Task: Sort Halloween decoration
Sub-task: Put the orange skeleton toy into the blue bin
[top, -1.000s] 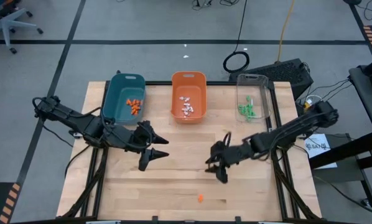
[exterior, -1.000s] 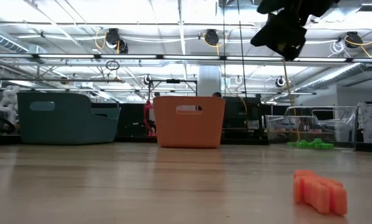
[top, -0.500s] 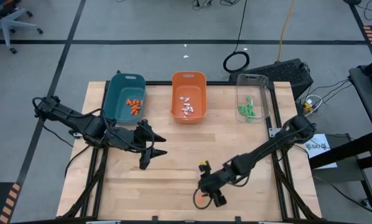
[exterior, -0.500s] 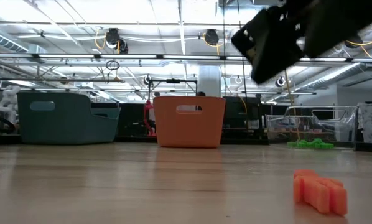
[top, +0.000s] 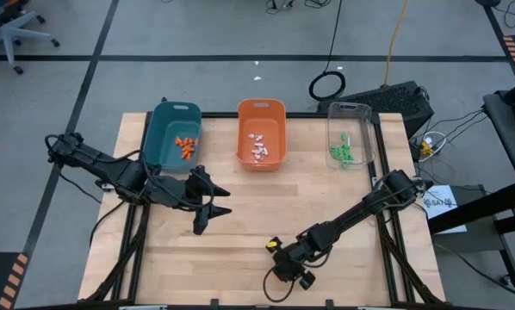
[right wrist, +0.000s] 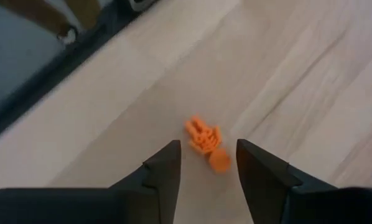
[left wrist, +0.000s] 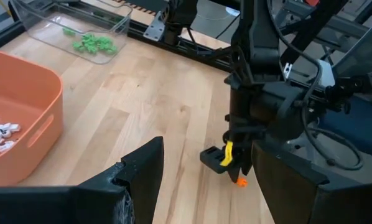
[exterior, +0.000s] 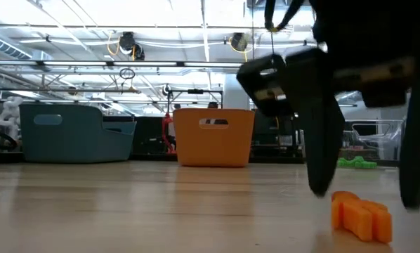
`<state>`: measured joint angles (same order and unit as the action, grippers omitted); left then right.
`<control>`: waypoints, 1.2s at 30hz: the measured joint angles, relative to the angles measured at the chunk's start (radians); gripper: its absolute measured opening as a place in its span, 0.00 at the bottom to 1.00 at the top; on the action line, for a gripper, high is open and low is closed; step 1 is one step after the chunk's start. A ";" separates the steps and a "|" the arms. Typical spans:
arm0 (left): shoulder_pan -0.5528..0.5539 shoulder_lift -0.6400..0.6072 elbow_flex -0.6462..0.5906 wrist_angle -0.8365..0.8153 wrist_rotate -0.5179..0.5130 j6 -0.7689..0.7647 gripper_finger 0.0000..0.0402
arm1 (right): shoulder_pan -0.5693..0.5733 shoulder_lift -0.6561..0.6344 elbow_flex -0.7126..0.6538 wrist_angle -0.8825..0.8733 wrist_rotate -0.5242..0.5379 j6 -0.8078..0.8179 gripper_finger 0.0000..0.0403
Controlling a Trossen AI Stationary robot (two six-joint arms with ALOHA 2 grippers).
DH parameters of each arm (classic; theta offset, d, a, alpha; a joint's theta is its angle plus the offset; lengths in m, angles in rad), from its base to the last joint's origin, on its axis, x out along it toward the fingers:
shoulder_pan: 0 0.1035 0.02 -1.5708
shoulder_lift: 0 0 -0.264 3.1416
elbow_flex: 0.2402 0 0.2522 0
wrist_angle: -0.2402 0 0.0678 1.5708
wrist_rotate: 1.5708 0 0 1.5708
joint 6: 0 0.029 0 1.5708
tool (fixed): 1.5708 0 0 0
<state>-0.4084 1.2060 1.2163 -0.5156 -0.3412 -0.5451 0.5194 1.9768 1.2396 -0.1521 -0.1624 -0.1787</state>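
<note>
A tiny orange trinket (right wrist: 206,142) lies on the wooden table near its near edge; it also shows in the low view (exterior: 361,214). My right gripper (right wrist: 208,155) is open and points down. Its two fingers stand on either side of the trinket, just above the table (exterior: 364,197), and touch nothing. In the high view the gripper (top: 285,272) hides the trinket. My left gripper (top: 213,210) is open and empty over the table's left middle. Orange trinkets lie in the teal bin (top: 173,136), white ones in the orange bin (top: 261,133), green ones in the clear bin (top: 350,136).
The three bins stand in a row along the table's far edge. The table's near edge (top: 257,301) lies close to my right gripper. Bare wood (top: 266,207) lies between the two grippers.
My right gripper has gone from the table's middle toward the near edge and a little left, and down over the orange trinket. Its fingers now stand on either side of the trinket. The trinket has not moved.
</note>
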 joint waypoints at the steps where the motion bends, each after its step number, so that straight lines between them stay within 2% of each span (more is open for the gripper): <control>1: 0.000 0.000 0.000 0.000 0.000 0.000 0.60 | 0.000 0.004 0.000 -0.003 -0.003 -0.009 0.34; 10: 0.000 0.000 0.000 -0.004 0.000 0.001 0.60 | -0.005 0.007 0.000 0.002 0.000 -0.073 0.30; 16: 0.000 0.000 0.000 -0.026 0.000 0.001 0.60 | -0.006 0.007 0.000 0.002 -0.072 -0.072 0.14; 20: 0.000 0.000 0.000 -0.034 0.000 0.001 0.60 | -0.002 0.006 0.000 0.003 -0.078 -0.071 0.02; 27: 0.000 0.000 0.000 -0.049 0.000 0.000 0.60 | -0.020 -0.013 -0.001 -0.012 -0.084 0.009 0.00; 36: 0.000 0.001 0.000 -0.044 0.000 -0.001 0.60 | -0.065 -0.174 -0.001 -0.097 -0.075 0.128 0.00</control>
<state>-0.4080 1.2068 1.2163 -0.5596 -0.3415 -0.5457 0.4547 1.8027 1.2388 -0.2489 -0.2377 -0.0507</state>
